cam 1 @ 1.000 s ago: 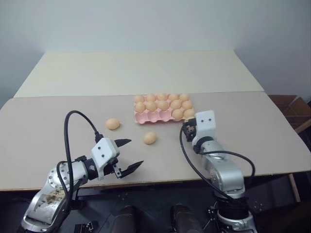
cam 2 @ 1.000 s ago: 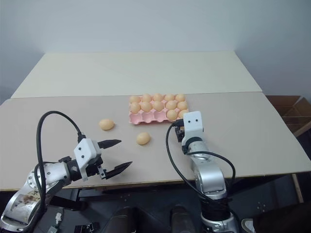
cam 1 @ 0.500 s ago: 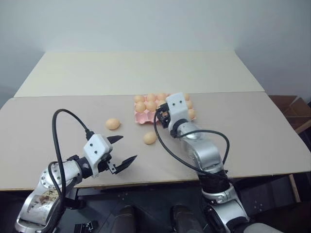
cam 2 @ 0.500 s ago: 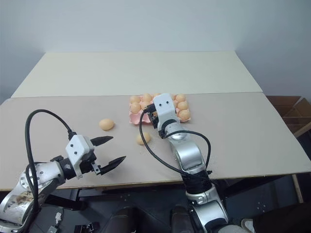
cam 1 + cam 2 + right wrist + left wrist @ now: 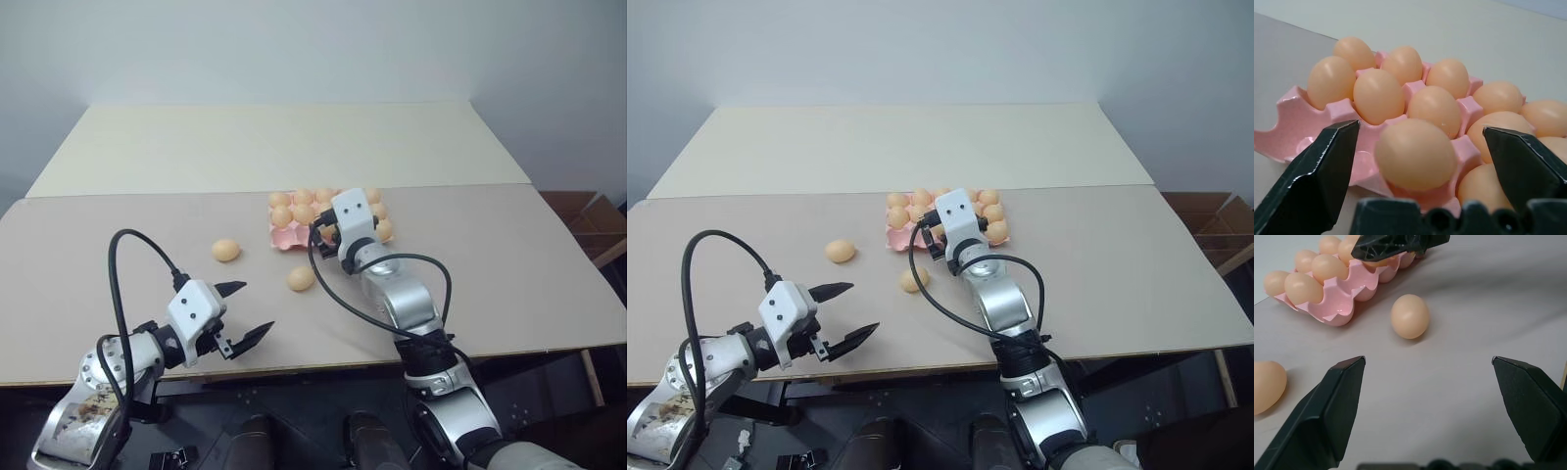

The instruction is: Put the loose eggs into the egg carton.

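While the right gripper (image 5: 1415,147) hangs over the near edge of the egg carton (image 5: 291,237), its two black fingers (image 5: 1317,171) stand wide apart, and an egg (image 5: 1415,154) sits between them in a pocket of the front row, touched by neither finger so far as the wrist view shows. That pink carton lies near the middle of the counter (image 5: 509,264), its far rows packed with tan eggs and two pockets at the near left corner bare.

Over to the left, two loose eggs lie on the counter: one egg (image 5: 301,279) just in front of the carton, close beside the right arm's cable, and the other egg (image 5: 226,251) further left, well apart from the first.

Down at the near edge of the counter, the left gripper (image 5: 250,311) hovers with its fingers (image 5: 1327,416) spread wide and nothing between them. From its wrist view the nearer loose egg sits ahead of it, the second egg off to one side, and the carton behind.
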`<state>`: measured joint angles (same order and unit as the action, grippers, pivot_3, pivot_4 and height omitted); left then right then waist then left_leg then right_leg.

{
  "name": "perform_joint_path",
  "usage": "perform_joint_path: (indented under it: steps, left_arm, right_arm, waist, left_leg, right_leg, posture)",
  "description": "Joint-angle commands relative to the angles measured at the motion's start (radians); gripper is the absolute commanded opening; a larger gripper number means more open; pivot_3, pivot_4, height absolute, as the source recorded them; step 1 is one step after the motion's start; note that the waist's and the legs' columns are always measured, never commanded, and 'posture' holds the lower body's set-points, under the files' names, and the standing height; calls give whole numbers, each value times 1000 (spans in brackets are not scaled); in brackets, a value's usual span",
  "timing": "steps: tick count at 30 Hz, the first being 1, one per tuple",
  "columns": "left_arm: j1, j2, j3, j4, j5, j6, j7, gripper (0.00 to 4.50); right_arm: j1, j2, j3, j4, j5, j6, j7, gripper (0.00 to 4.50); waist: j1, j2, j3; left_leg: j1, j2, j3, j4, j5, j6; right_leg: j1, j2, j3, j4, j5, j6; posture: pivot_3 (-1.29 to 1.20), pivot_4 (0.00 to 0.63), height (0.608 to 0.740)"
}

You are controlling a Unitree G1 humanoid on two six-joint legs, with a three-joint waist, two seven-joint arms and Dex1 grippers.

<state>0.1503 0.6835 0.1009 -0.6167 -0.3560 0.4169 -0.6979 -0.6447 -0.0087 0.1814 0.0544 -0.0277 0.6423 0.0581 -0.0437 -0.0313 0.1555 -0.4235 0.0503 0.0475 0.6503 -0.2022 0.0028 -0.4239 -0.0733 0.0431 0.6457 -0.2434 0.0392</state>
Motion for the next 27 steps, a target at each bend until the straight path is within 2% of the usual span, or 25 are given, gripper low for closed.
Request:
perform_joint_path:
  steps: [1, 5, 8, 14, 20, 27]
  left_arm:
    - [1, -1, 15, -25, -1, -26, -2, 4500]
    - [6, -8, 18, -31, -2, -27, 6, 4500]
    - [6, -33, 18, -37, 7, -33, 34, 4500]
    - [0, -71, 10, -42, 7, -8, 75, 4500]
    - [-18, -77, 20, -47, -52, 47, 68, 4500]
    - [-63, -98, -60, -23, 83, 63, 180, 4500]
  right_arm:
    - [-5, 0, -13, -60, -9, -32, -1, 4482]
    - [30, 2, -34, -196, 40, -42, 37, 4482]
    - [112, -30, -45, -359, 83, -43, 93, 4482]
    - [352, -210, -77, -633, 178, -58, 280, 4482]
    - [511, -365, -215, -758, 412, -32, 489, 4482]
    - [658, -574, -258, -828, 516, -7, 640, 4482]
  waist:
    - [0, 0, 0]
    - [1, 0, 0]
    - [3, 0, 0]
    - [12, 0, 0]
    - [6, -1, 0]
    - [16, -2, 1]
  left_leg:
    - [0, 0, 0, 0, 0, 0]
    - [0, 0, 0, 0, 0, 0]
    - [0, 0, 0, 0, 0, 0]
    - [0, -1, 0, 0, 0, 0]
    - [2, 0, 0, 0, 0, 0]
    - [2, 0, 0, 0, 0, 0]
  right_leg:
    - [0, 0, 0, 0, 0, 0]
    - [0, 0, 0, 0, 0, 0]
    - [0, 0, 0, 0, 0, 0]
    - [1, -1, -1, -1, 0, 0]
    - [2, 0, 0, -2, 0, 0]
    - [3, 0, 0, -3, -1, 0]
  posture:
    - [0, 150, 740]
    - [0, 150, 740]
    - [0, 150, 740]
    - [0, 150, 740]
    - [0, 150, 740]
    - [0, 150, 740]
